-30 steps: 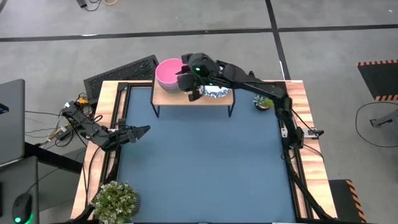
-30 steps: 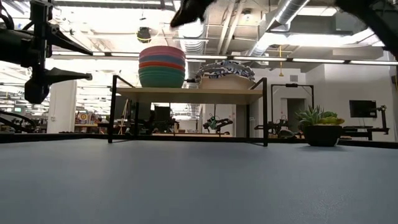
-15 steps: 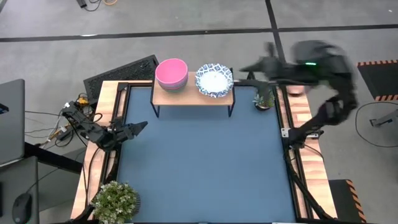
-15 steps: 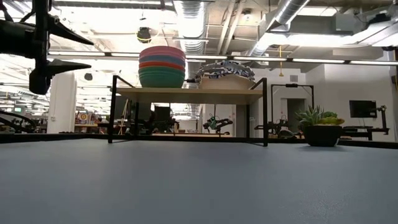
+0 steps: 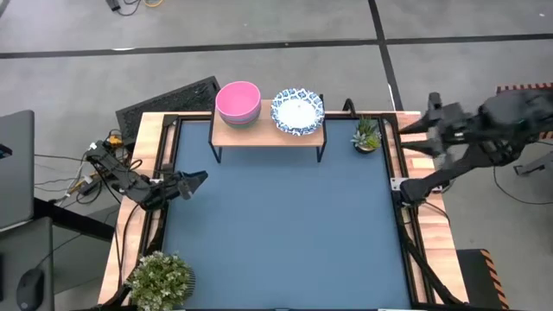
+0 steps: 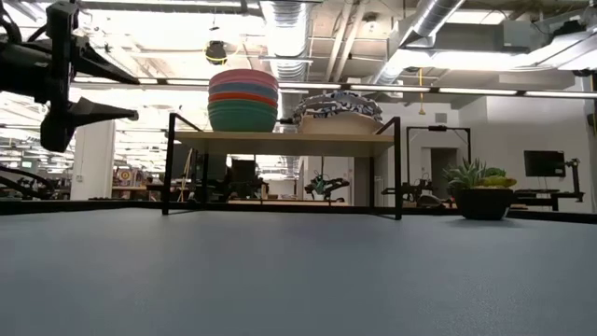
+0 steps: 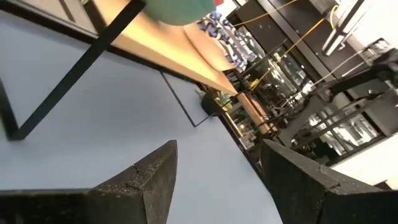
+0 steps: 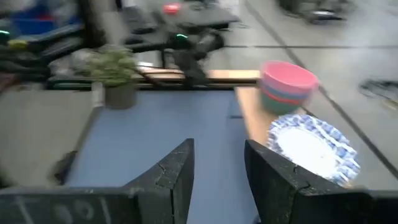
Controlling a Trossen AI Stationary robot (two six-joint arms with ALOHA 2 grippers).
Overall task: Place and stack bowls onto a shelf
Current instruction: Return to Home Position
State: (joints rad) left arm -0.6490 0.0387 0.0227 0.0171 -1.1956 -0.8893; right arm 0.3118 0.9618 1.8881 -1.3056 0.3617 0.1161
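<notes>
A stack of plain bowls, pink on top, stands on the wooden shelf at the table's far edge; in the low view the stack shows pink, blue, red and green layers. White blue-rimmed bowls are stacked beside it on the shelf, toward the table's right; they also show in the right wrist view. My left gripper is open and empty at the table's left edge. My right gripper is open and empty beyond the table's right edge.
A small potted plant stands at the far right corner beside the shelf. A larger bushy plant stands at the near left corner. The blue mat lies in front of the shelf.
My right gripper has drawn back from over the shelf, swinging toward the table's right edge and past it. The bowls on the shelf have stayed in place. My left gripper has shifted only slightly at the left edge.
</notes>
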